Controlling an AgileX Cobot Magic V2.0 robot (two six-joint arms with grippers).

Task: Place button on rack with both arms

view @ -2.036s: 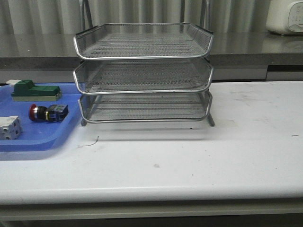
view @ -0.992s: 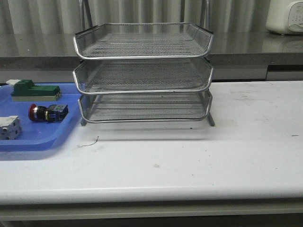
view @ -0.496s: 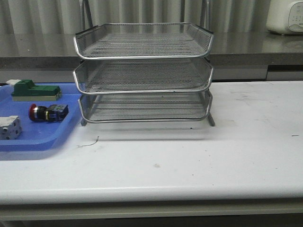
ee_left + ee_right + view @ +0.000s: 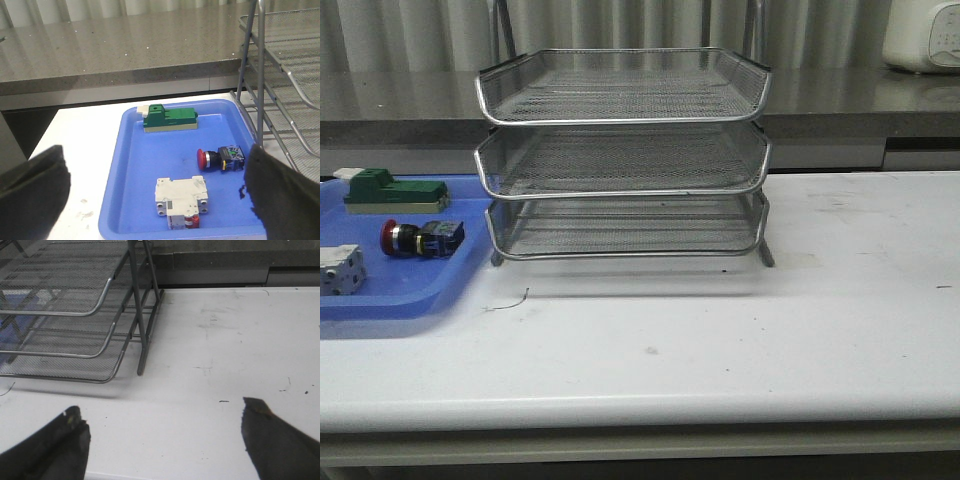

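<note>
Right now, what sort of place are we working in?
Probably a lab or workshop bench: a white table with a wire-mesh rack, a blue tray of electrical parts including the button, and a grey stone counter behind.

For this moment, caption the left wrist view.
Open left claw above blue plastic tray holding red-headed push-button switch.

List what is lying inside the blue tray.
The blue tray holds the red-headed button, a green-and-beige block and a white terminal block. The front view crops its left part.
</note>
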